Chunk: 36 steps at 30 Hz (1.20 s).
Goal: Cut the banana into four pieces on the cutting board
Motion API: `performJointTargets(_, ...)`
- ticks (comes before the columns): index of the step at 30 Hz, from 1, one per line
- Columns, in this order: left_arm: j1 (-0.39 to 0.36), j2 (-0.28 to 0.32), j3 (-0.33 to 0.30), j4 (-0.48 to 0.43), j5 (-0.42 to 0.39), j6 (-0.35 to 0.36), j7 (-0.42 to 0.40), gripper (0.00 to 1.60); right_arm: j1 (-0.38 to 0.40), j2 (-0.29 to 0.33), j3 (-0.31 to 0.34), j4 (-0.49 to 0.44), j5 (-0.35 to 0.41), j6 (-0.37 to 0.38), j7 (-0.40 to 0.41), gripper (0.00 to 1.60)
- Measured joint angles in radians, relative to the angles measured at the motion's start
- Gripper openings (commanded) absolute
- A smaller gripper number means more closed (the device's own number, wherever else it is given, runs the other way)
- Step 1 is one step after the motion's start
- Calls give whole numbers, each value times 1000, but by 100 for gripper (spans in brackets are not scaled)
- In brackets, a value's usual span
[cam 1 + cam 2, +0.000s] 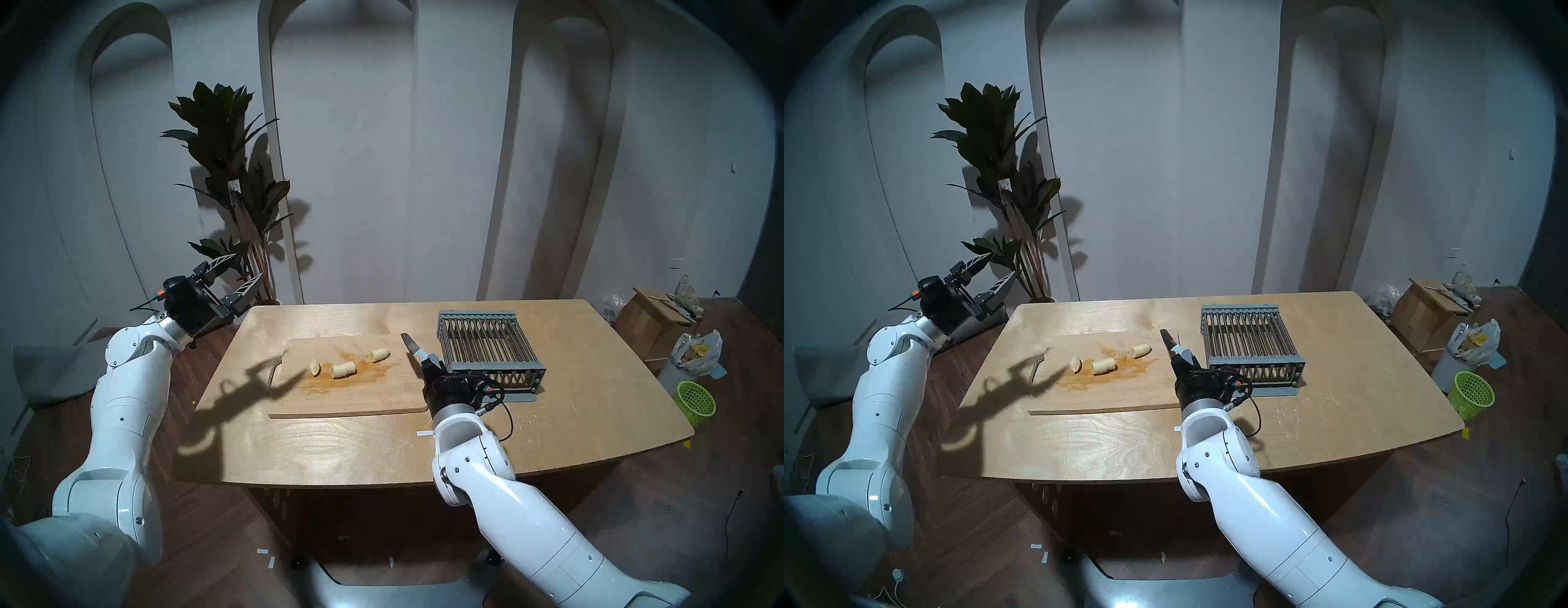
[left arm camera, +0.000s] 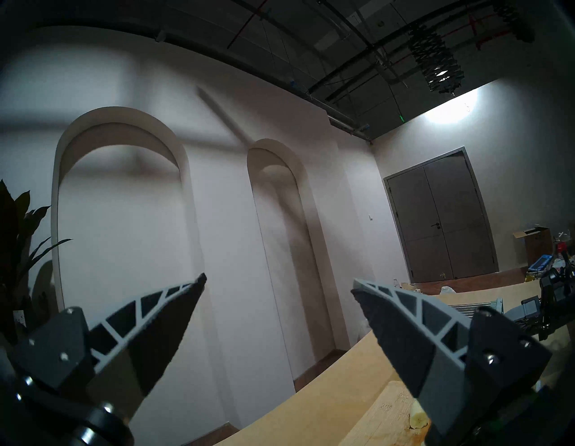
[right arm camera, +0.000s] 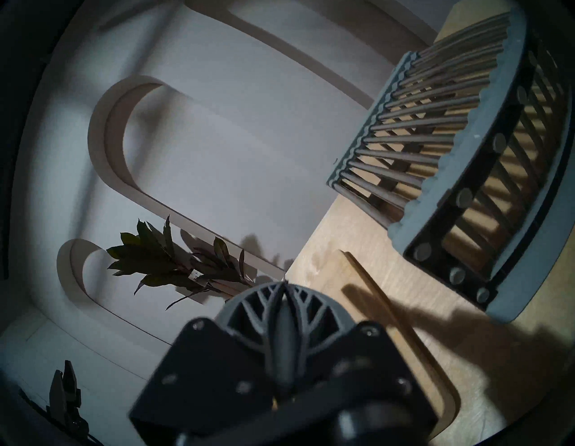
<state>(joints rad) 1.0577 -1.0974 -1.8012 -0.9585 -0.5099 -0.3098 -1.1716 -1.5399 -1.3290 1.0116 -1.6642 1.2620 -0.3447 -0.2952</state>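
Note:
The banana lies cut into three visible chunks (image 1: 314, 367) (image 1: 343, 369) (image 1: 378, 355) in a row on the light-wood cutting board (image 1: 360, 397), amid brownish smears. My right gripper (image 1: 429, 363) hovers over the board's right edge, shut on a knife (image 1: 409, 343) whose dark blade points away, to the right of the chunks. In the right wrist view its fingers (image 3: 267, 311) are pressed together around the dark handle. My left gripper (image 1: 242, 276) is raised off the table's far left corner, open and empty. One chunk (image 2: 418, 419) shows low in the left wrist view.
A grey slatted rack (image 1: 488, 344) stands on the table just right of the knife and board. A potted plant (image 1: 229, 148) rises behind the left gripper. A green basket (image 1: 695, 397), bags and a cardboard box sit on the floor at the right.

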Motion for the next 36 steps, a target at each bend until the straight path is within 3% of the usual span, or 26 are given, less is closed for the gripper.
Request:
performJointTargets(12,96,-4,-25,-168,5,112,119,160,10,-1,24,12,145,86,35,0)
performJointTargets(20,161,-11,-40,-279,26,201,214,160,13,4,40,9,190,116,62,0)
performJointTargets(27,205,-21,-52,-359,51,269,285,160,1,27,39,-26,161,102,69,0)
performJointTargets(36,272,-42,-73,-489,88,376,392,160,-43,49,-15,-122,30,29,13,0)
